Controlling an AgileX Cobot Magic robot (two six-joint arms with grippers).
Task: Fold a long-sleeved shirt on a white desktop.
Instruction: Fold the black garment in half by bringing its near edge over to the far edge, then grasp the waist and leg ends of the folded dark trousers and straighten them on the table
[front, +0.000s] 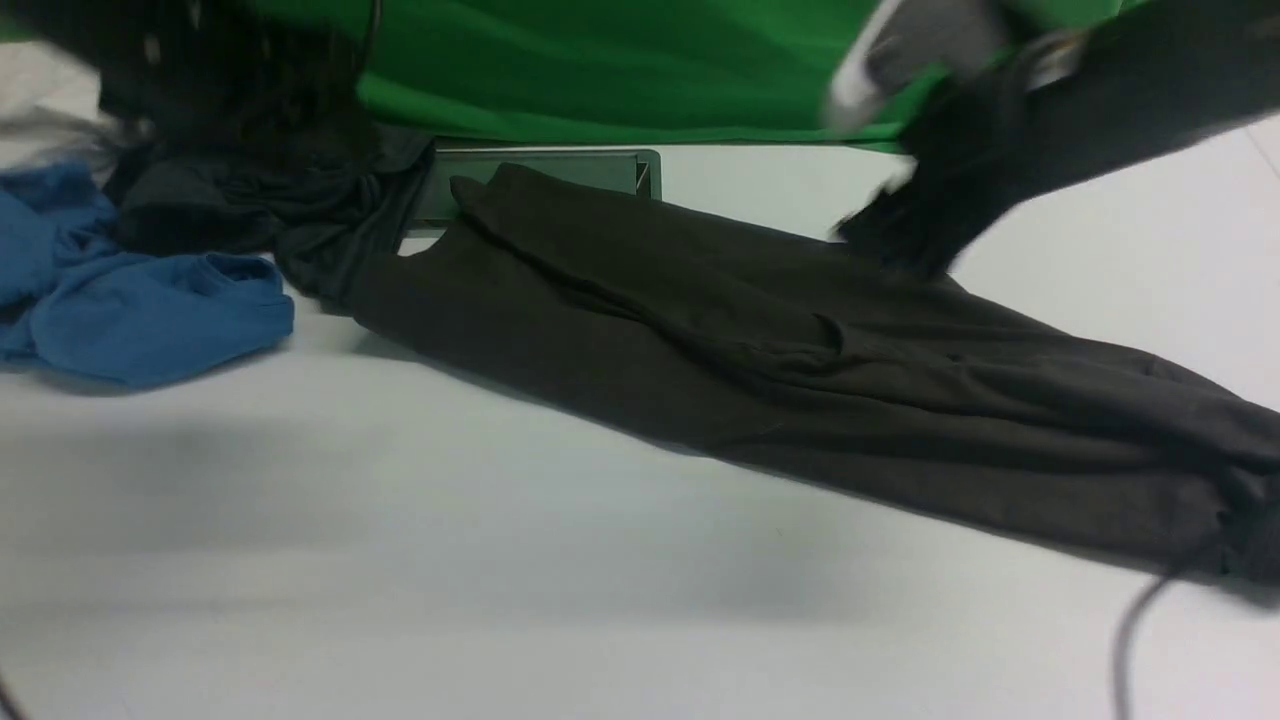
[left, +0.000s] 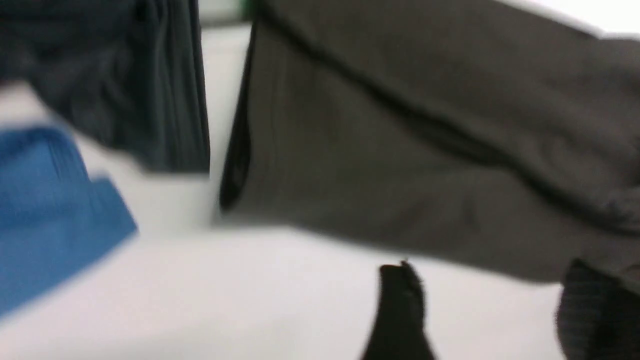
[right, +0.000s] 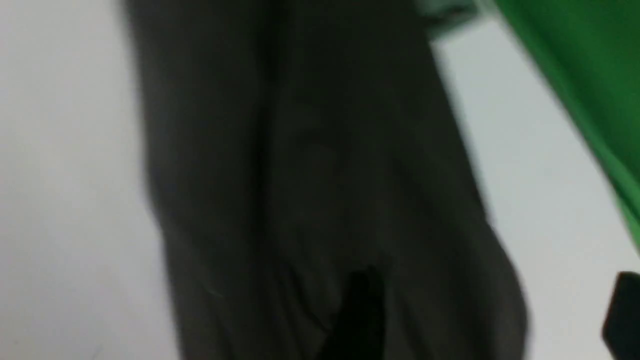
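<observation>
Both arms are black and blurred: the left arm (front: 230, 90) has a thin dark cable (front: 374, 35) running along it, and the right arm (front: 1130, 90) carries a pale grey-and-white section (front: 915, 45). The left tool (left: 495, 305) and right tool (right: 492, 310) have slim black fingers (left: 400, 310), one of them with a finely ribbed face.

Brownish-black shirt (front: 800, 350) diagonally across white desktop (front: 400, 560)

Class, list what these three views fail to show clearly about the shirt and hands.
- Front view: long-sleeved shirt runs off the frame's edge.
- Front view: right hand is smeared by blur.
- Left wrist view: left hand is mostly cut off by the frame edge.
</observation>
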